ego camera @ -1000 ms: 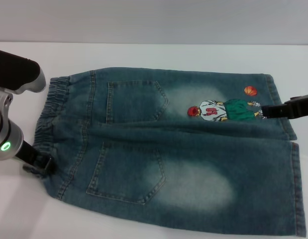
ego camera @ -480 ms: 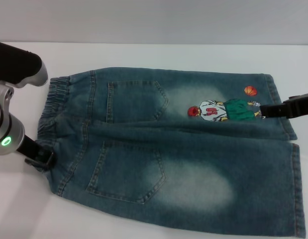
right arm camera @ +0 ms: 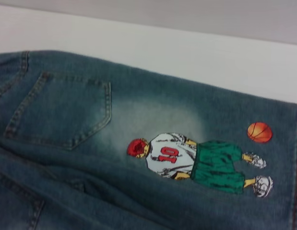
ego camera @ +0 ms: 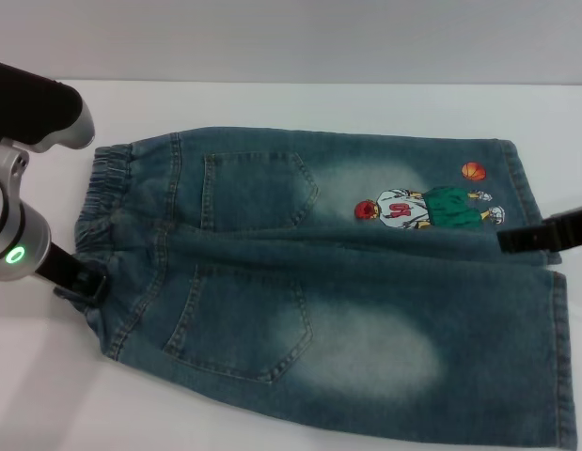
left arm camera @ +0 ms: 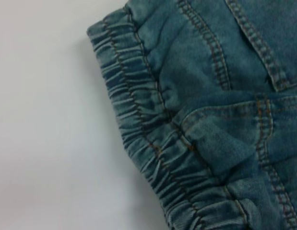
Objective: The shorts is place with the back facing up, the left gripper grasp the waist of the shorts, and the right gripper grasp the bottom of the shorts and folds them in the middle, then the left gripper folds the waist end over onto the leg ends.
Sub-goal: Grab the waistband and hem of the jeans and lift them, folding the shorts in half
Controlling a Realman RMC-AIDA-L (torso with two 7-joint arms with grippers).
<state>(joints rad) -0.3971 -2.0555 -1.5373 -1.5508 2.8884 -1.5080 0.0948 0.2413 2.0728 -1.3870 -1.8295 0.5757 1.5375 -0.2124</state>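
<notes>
- White bench (ego camera: 300,103) carries your shorts (ego camera: 328,282) flat, pockets up, ready for folding; left gripper (ego camera: 79,282) sits at the waistband, right gripper (ego camera: 544,232) over the hems, jaws' state unclear.
- Left wrist: waistband (left arm camera: 138,120) puckered, ungrasped.
- Right wrist: cartoon print (right arm camera: 196,160) beside the hem.

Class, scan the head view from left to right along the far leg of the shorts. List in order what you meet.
Left hand → elastic waistband → back pocket → cartoon basketball player → orange ball → right hand at the leg ends.
</notes>
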